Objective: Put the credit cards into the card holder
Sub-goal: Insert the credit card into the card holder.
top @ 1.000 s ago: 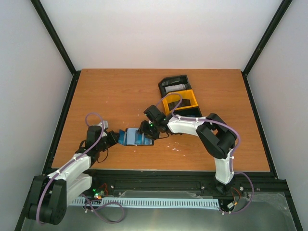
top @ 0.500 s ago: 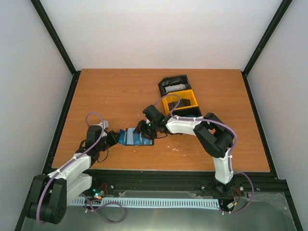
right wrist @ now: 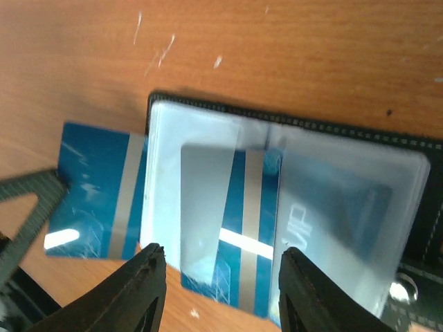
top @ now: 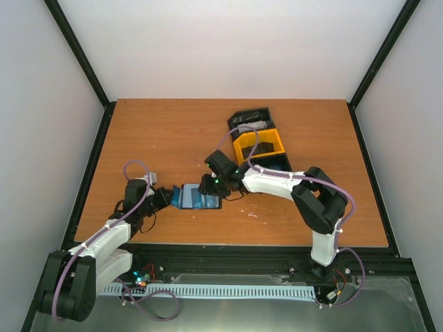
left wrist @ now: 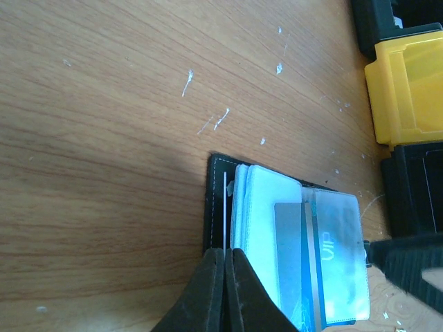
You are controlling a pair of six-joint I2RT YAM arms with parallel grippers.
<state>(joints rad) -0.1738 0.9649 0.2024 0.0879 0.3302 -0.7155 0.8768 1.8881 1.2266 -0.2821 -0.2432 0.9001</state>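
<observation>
two grippers are met at the open card holder (right wrist: pixel 346 129), which lies flat on the table (top: pixel 159 138) near its front edge, between the arms and apart from the black-and-yellow tray (left wrist: pixel 405 83).

right gripper (right wrist: pixel 223 250): poised over the holder, fingers (right wrist: pixel 149 283) part open. a blue card (right wrist: pixel 232 280) with a grey stripe is seen between them. its upper part is under a clear sleeve and its lower end sticks out past the holder's edge. it is flanked by the fingers on either side; contact cannot be made out.

left gripper (left wrist: pixel 225 253): set low at the holder's end toward the left arm, fingers pressed together with only a hairline seam. a thin pale edge runs out of that seam alongside the holder's black rim. whether a card or a sleeve leaf is nipped cannot be told.

second blue card (right wrist: pixel 93 187): shown in the right wrist view just beside the holder's left edge. its striped side is touching or slipped under the sleeves, which of the two cannot be told. its outer edge is met by the left gripper's dark tip.

"vip" lettering is read through one clear sleeve. white scuffs (left wrist: pixel 218 119) are scattered on the wood.
</observation>
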